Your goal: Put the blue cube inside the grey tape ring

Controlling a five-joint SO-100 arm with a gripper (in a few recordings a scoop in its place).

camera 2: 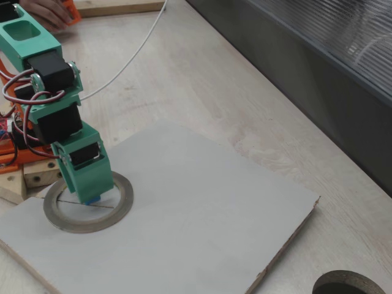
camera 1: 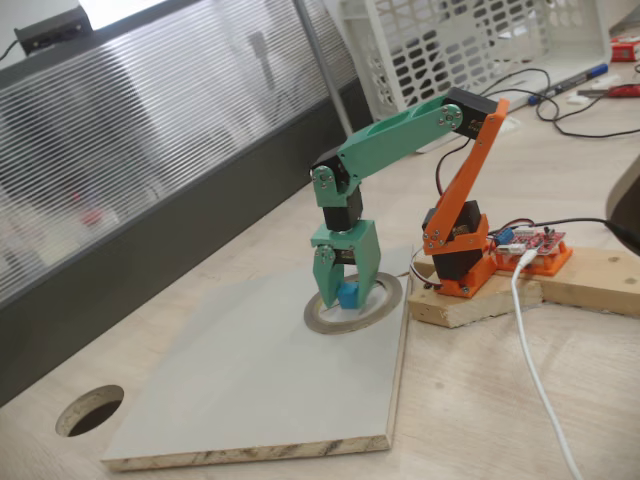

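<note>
You have a grey board (camera 1: 240,390) as the landmark. In a fixed view its near edge shows raw chipboard, and just off the near-left corner a round hole (camera 1: 90,410) is cut through the tabletop (camera 1: 480,400). From that edge up to the ring the board surface is bare, so this is your widest open room.

At the far right corner of the board lies the ring (camera 1: 385,305), flat, its outer rim close to the board's right edge. The gripper (camera 1: 345,292) points straight down into the ring's opening, its green fingers (camera 1: 326,280) set wide around the cube (camera 1: 348,295), which you see between them; the cube sits inside the ring's hole, at or just above the board. Whether it touches the board, you cannot tell.

In the other fixed view the cube (camera 2: 93,199) shows as a sliver of blue under the gripper (camera 2: 90,187), within the ring (camera 2: 116,211).

Just past the board's right edge stands the wooden base (camera 1: 480,300) with the arm's orange foot, and a white cable (camera 1: 535,370) runs along the tabletop beside it.
</note>
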